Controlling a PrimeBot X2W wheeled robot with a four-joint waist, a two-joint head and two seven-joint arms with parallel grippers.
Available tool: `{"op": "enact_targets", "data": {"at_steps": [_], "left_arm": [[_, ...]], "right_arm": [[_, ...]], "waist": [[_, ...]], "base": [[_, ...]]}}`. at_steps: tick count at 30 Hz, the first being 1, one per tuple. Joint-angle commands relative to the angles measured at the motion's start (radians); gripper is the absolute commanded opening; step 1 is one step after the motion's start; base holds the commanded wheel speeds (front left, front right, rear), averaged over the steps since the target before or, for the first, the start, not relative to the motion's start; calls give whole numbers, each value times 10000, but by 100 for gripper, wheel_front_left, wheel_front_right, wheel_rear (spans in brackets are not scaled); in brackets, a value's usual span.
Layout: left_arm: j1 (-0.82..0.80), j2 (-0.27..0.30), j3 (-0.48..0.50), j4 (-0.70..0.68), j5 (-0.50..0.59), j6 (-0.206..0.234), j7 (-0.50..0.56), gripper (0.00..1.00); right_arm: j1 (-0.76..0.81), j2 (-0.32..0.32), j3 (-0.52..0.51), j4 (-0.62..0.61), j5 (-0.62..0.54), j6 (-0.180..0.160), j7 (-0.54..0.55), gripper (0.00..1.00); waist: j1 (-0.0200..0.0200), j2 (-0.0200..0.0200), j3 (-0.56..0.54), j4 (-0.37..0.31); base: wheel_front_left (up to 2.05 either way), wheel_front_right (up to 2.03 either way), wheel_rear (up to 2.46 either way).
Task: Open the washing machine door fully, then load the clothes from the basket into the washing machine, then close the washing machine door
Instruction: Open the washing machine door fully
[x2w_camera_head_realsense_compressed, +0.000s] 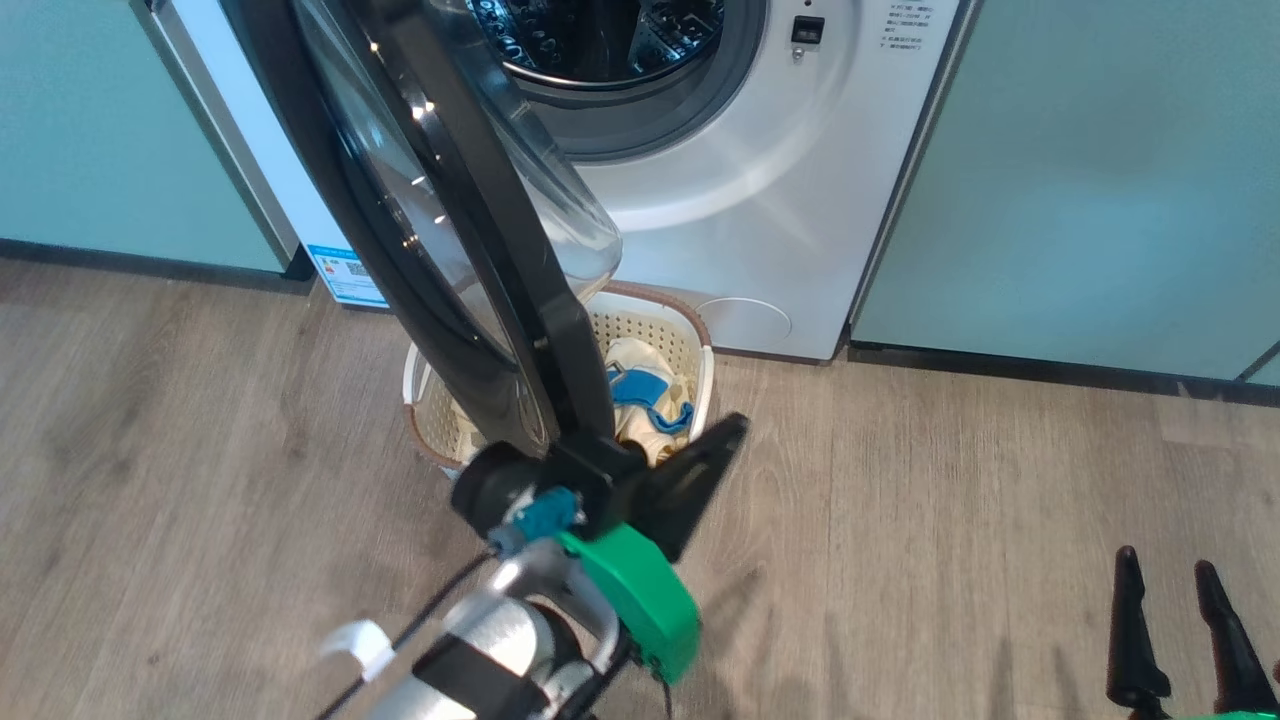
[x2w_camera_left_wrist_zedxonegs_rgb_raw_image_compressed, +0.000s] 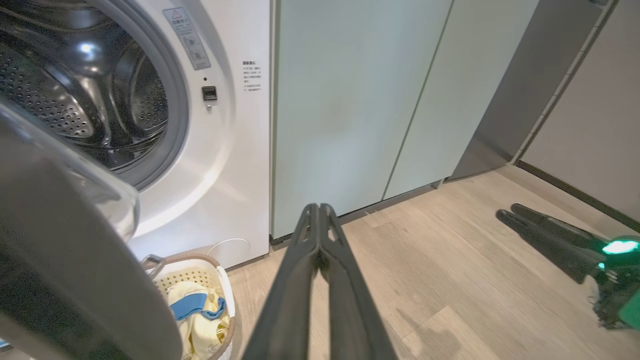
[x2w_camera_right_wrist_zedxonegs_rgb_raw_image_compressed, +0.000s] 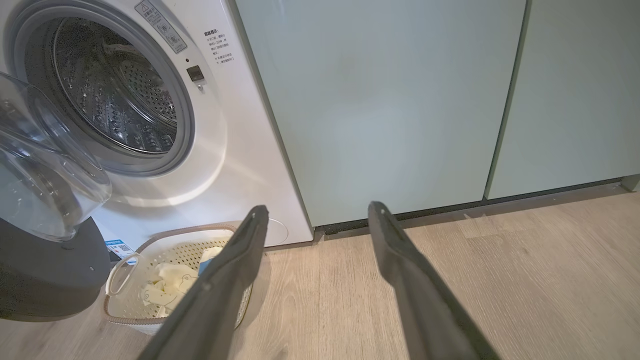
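The white washing machine (x2w_camera_head_realsense_compressed: 760, 200) stands at the top with its steel drum (x2w_camera_head_realsense_compressed: 600, 40) exposed. The washing machine door (x2w_camera_head_realsense_compressed: 480, 220), black with a bulging glass bowl, is swung out toward me, edge-on. Under it on the floor sits the cream basket (x2w_camera_head_realsense_compressed: 700, 350) with the pale yellow and blue clothes (x2w_camera_head_realsense_compressed: 640, 395) inside. My left gripper (x2w_camera_head_realsense_compressed: 735, 425) is shut on nothing, right beside the door's near edge and above the basket's front; the left wrist view shows its fingers (x2w_camera_left_wrist_zedxonegs_rgb_raw_image_compressed: 318, 220) pressed together, door (x2w_camera_left_wrist_zedxonegs_rgb_raw_image_compressed: 75, 250) to their left. My right gripper (x2w_camera_head_realsense_compressed: 1175, 600) stands open over bare floor, low right.
Pale teal cabinet doors (x2w_camera_head_realsense_compressed: 1080, 170) flank the machine on both sides. Wood-look floor (x2w_camera_head_realsense_compressed: 950, 520) spreads in front and to the right of the basket. The open door overhangs the basket's left half. A blue-white sticker (x2w_camera_head_realsense_compressed: 345, 275) marks the machine's low left corner.
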Motion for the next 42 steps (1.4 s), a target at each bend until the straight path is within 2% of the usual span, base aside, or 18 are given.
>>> {"op": "enact_targets", "data": {"at_steps": [1,5,13,42], "left_arm": [[-566,128,563,-158,108,152,-137,0],[-826,237,917,314,211,419,-241,0],[-1119,327,1271,851,188,675,-403,0],[-805,340,1351,794,-46,1231,-336,0]], "right_arm": [[-315,-145,189,-262,-34,44,-53,100],[-353,-145,206,-235,-43,44,-53,100],[-408,-145,154,-206,-51,44,-53,100],[-583,-145,26,-233,-27,44,-53,100]], "waist": [[0,0,12,2],[0,0,43,-26],[0,0,94,-105],[0,0,339,250]], "base": [[0,0,0],[0,0,0],[0,0,0],[0,0,0]]}}
